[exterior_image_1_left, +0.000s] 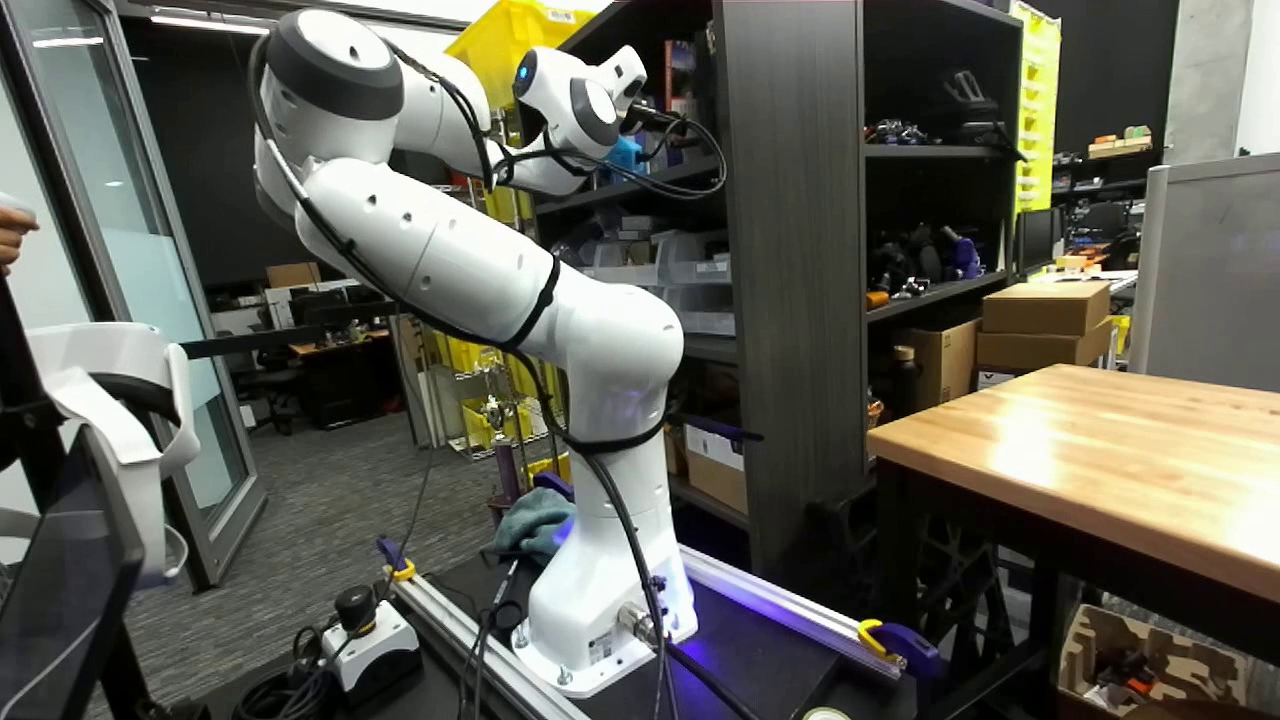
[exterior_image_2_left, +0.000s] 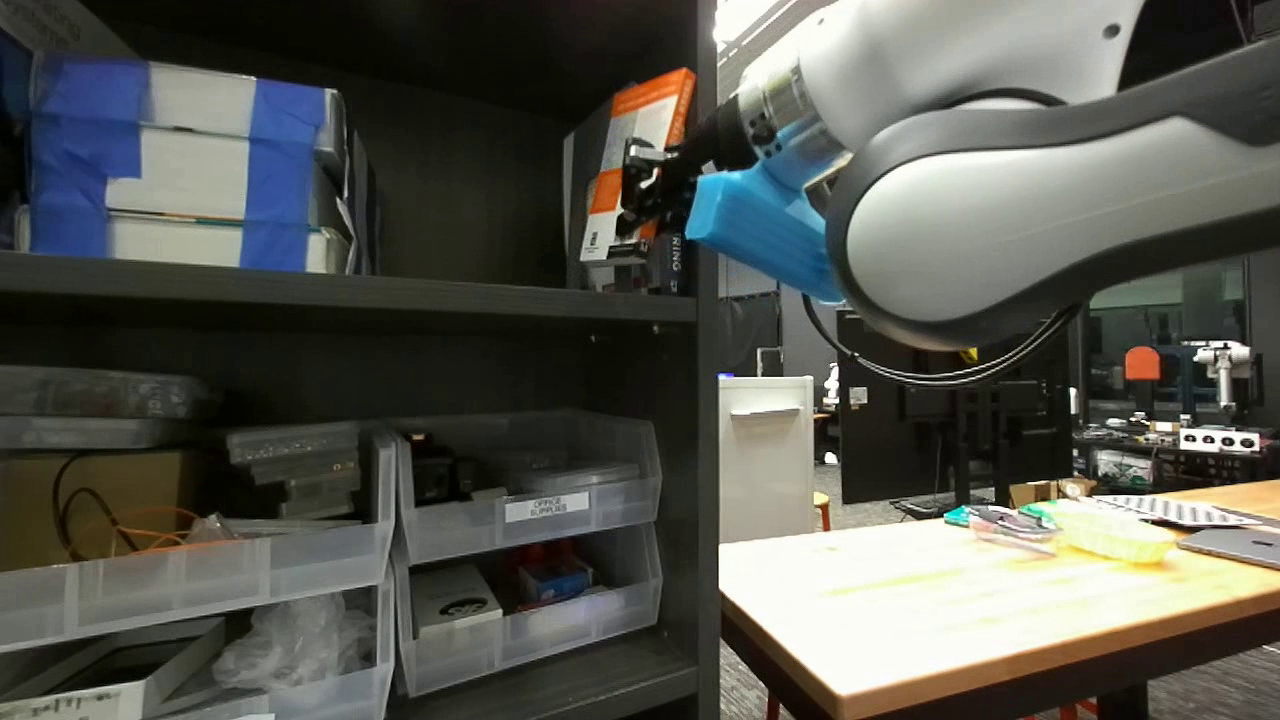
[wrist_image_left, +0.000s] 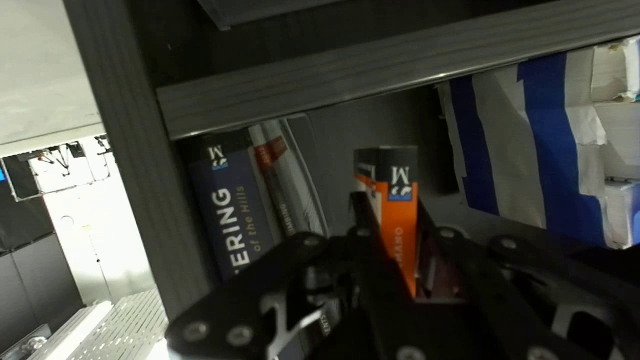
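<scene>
Nearest the wrist camera, the robot's black, jointed metal hand (wrist_image_left: 389, 200) grips a slim orange, white and black book (wrist_image_left: 398, 230), one finger along each cover beside the spine. It shows tilted, in an exterior view, at the opening of a dark grey wooden shelf unit (exterior_image_2_left: 350, 295); contact with the board cannot be told. It should be light and fairly stiff at the spine, with smooth covers that may slip or flex, so a pinch close to the spine looks soundest. Near it stand a navy-blue book with white lettering (wrist_image_left: 227, 215) and a grey-and-white book with a red patch (wrist_image_left: 287, 190); farther off sits a stack of white boxes banded in blue tape (exterior_image_2_left: 190, 170).
</scene>
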